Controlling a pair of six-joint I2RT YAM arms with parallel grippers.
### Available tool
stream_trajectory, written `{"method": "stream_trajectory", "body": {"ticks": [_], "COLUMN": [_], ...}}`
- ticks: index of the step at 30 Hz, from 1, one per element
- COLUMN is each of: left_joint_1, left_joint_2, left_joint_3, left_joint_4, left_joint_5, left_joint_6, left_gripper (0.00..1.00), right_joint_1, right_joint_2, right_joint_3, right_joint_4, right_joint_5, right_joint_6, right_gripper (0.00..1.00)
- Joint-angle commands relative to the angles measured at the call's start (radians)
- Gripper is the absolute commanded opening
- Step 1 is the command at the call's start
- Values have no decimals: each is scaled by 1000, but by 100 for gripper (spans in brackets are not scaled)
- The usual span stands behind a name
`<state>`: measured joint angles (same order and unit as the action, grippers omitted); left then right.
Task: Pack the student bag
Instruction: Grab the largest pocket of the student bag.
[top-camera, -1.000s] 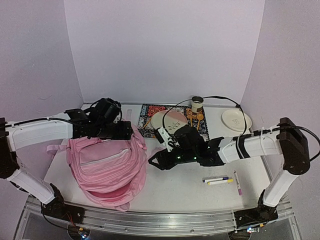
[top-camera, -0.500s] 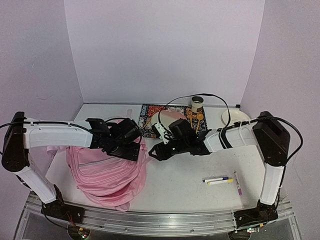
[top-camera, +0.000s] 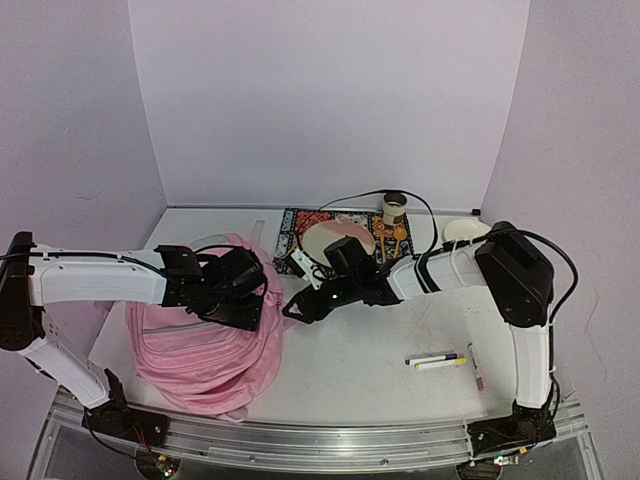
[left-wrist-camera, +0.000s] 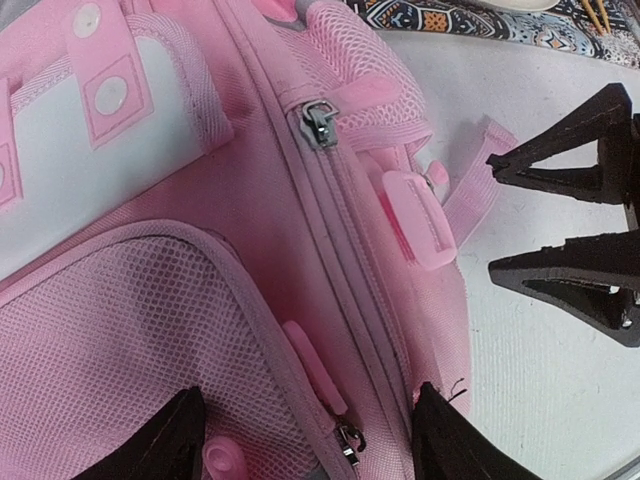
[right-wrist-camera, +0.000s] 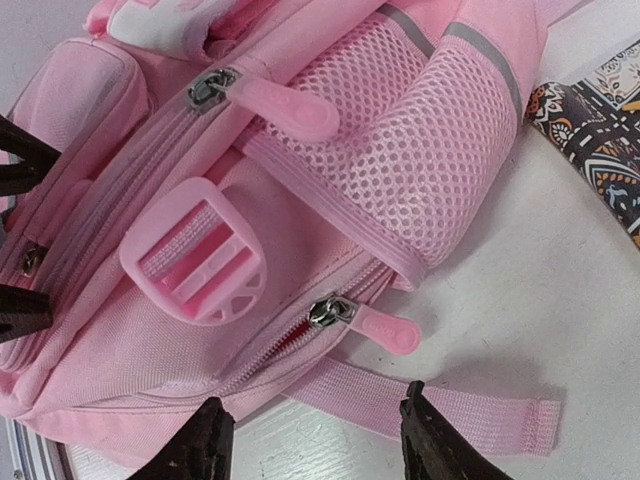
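While the pink backpack (top-camera: 195, 350) lies flat on the left half of the table (top-camera: 360, 375) with its front pockets up, both arms have closed in on its right-hand edge. The left gripper (left-wrist-camera: 312, 445) has swung from the bag's far top corner down over the seam of the front pocket. Its jaws hang apart above the fabric and hold nothing. Just beside it, the right gripper (right-wrist-camera: 318, 448) has reached in from the middle of the table to the bag's side. Its jaws are apart too, poised over a loose strap (right-wrist-camera: 440, 408) just below a zip pull (right-wrist-camera: 385, 331). Nothing is gripped yet. The zips look mostly shut, so the likely step is opening a compartment while one arm steadies the bag. Well to the right, two markers (top-camera: 436, 360) and a pen (top-camera: 475, 366) lie unpacked.
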<state>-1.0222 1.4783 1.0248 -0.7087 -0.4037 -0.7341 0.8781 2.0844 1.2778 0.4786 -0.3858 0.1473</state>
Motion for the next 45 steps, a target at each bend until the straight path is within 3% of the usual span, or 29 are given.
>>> {"method": "stream_trajectory", "body": {"ticks": [1,26,38,45], "left_joint_1": [7,7,7,7], "left_joint_2": [-19,-39,-31,-19], "left_joint_3": [-7,-3,-12,-7], "left_joint_4": [-90,-60,-48,-48], "left_joint_5": [-15,61,41,36], "left_joint_6": [-9,30,26,31], "left_gripper": [70,61,58,57], "right_joint_1": [-17,-72,-79,-79], "right_joint_2": [44,274,172,117], "right_joint_3": [61,278,174,122], "right_joint_4": [-15,-16,-17,-18], "right_joint_5": [-105,-414,-428,-376], "right_joint_6": [-53,-127,-139,-139], "right_gripper": [56,61,33,6]}}
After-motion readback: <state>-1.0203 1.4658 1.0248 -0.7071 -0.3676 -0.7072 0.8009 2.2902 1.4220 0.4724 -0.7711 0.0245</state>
